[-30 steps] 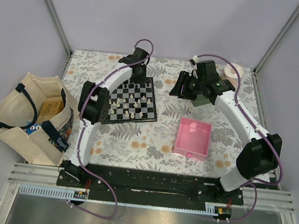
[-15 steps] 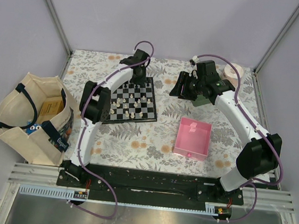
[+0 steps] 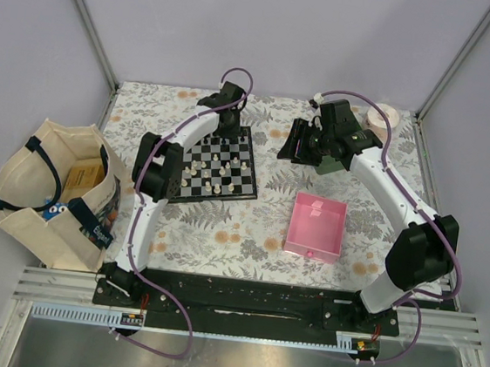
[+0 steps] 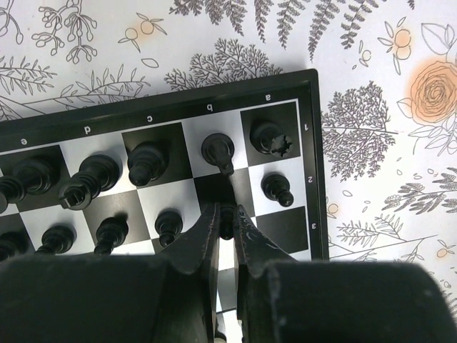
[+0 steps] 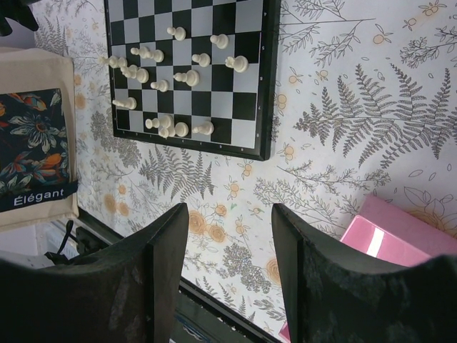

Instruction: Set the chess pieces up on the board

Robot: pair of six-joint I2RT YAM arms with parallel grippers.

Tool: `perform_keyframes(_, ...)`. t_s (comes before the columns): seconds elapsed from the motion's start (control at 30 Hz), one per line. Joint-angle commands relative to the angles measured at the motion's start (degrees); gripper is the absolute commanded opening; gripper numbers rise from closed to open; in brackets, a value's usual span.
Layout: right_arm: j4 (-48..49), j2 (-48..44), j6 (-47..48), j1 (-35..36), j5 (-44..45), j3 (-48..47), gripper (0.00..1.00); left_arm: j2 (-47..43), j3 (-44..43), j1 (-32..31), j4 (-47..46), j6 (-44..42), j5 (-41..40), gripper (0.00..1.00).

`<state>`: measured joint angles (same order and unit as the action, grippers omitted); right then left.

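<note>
Left claw [image 4: 226, 214]: pressed almost together, pinching a black pawn [image 4: 226, 227] between my two fingers [image 4: 203, 239], one on each side of it.
Pawn's place: in the b column of the board [image 4: 314, 143], just behind the taller black piece [image 4: 218, 150] on b1. I could not tell which square its base was on.
Neighbours on the board: a black rook [image 4: 271, 137] sat in the a1 corner with a second pawn [image 4: 276, 188] on a2. More black pieces [image 4: 146, 163] ran along row 1, with pawns [image 4: 169, 223] behind them.
Left claw on the counter: it hung over the far edge of the board [image 3: 227, 127], left of the counter's middle and near the far edge.
Board: it lay flat on the flowered counter [image 3: 223, 229], left of centre and toward the far edge.
White pieces [image 3: 207, 173]: these were scattered loosely over the middle and near half of the board, and my right wrist camera showed them [image 5: 189, 77] too.
Right claw [image 5: 228, 211]: fingers spread wide with nothing between them, only flowered cloth below.
Right claw on the counter: it was held up right of the board [image 3: 295, 143], well apart from it, toward the far edge.
Pink tray [image 3: 317, 226]: it sat right of centre, nearer the near edge, apart from the board.
Cloth bag [image 3: 51, 189]: it slumped beyond the counter's left edge.
</note>
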<state>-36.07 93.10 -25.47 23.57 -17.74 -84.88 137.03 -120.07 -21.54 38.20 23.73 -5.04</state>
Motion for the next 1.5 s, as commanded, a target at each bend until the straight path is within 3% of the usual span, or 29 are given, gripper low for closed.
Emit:
perform_keyframes(0.0, 0.0, 0.4, 1.0, -0.4, -1.4, -2.2, 0.59, 0.7, -3.0, -0.1, -2.2, -0.6, -1.5, 0.13)
perform_keyframes(0.27, -0.2, 0.2, 1.0, -0.4, -1.4, -2.0, 0.59, 0.9, -2.5, 0.2, -1.8, -0.7, -1.3, 0.16)
perform_keyframes(0.43, -0.1, 0.3, 1.0, -0.4, -1.3, -2.0, 0.59, 1.1, -2.4, 0.3, -1.7, -0.6, -1.3, 0.33)
perform_keyframes(0.83, -0.1, 0.5, 0.9, -0.4, -1.4, -2.1, 0.59, -1.5, -2.2, 0.3, -3.1, -0.6, 0.1, 0.39)
perform_keyframes(1.03, 0.0, 1.2, 0.6, -0.4, -1.5, -2.4, 0.59, -7.6, 1.7, 0.1, -6.7, -0.9, 2.1, 0.46)
perform_keyframes(1.3, 1.9, 6.2, -2.1, -0.4, -6.1, -4.0, 0.63, -22.8, 14.8, 0.8, -13.0, -0.8, 1.0, 0.77)
perform_keyframes(1.37, 2.8, 9.3, -3.3, -0.3, -8.8, -5.1, 0.66, -27.1, 19.2, 2.4, -13.0, -0.2, -0.7, 0.90)
perform_keyframes(1.47, 2.6, 13.1, -4.2, 0.3, -10.5, -8.1, 0.68, -33.5, 26.1, 6.6, -13.8, 1.1, 1.0, 0.99)
